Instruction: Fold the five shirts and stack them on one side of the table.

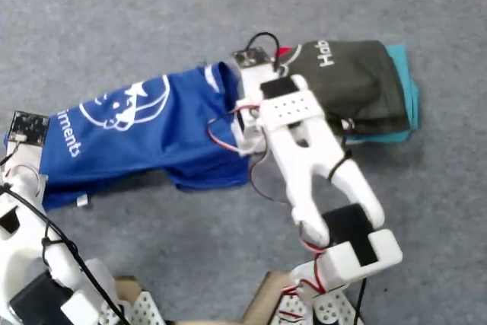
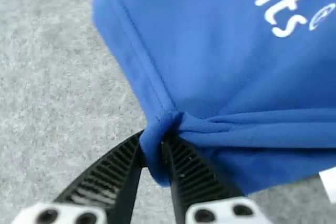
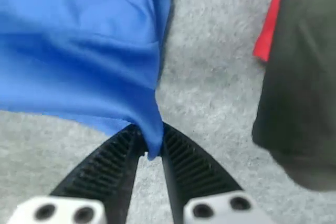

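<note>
1. One blue shirt point(image 1: 144, 131) lies partly spread across the left-middle of the grey table point(image 1: 91, 28).
2. One stack sits to the right, with a dark shirt point(image 1: 358, 81) on top, a teal shirt point(image 1: 409, 97) under it, and a red sliver point(image 3: 269, 27) poking out (so three colours countable there).
3. Two grippers, both pinching the blue shirt. The left gripper point(image 2: 155, 153) is clamped on a bunched hem corner, and the right gripper point(image 3: 149, 142) nips the edge nearest the stack.
</note>
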Available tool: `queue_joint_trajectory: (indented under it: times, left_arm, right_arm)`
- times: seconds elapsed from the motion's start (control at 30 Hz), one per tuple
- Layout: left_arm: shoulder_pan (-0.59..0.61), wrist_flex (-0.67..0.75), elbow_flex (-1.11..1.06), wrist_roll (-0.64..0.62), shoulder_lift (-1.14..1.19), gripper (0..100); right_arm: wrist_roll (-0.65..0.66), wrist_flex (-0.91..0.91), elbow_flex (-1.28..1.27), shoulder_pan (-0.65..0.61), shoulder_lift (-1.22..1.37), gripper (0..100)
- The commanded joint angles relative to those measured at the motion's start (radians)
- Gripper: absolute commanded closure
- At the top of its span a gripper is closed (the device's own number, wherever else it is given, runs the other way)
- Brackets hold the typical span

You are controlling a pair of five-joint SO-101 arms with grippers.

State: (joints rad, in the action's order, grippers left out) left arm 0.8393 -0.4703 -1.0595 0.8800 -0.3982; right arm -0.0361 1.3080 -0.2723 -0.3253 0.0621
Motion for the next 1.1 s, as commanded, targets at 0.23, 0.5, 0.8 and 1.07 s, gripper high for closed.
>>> queue_joint_trajectory:
  times: [0.23, 0.5, 0.8, 1.07]
  left_arm:
    - [0.058, 0.014, 0.082, 0.012, -0.035, 75]
    - [0.191, 0.02, 0.182, 0.011, -0.037, 75]
    - [0.188, -0.198, 0.475, -0.055, -0.037, 89]
    - [-0.117, -0.327, 0.544, -0.282, 0.025, 97]
  right_arm:
    - [0.071, 0.068, 0.038, 0.015, -0.07, 70.1]
    - [0.064, 0.133, 0.263, 0.015, -0.073, 82.2]
    - [0.02, 0.054, 0.598, -0.104, 0.185, 98.2]
    - [-0.031, 0.092, 1.107, -0.15, 0.707, 98.3]
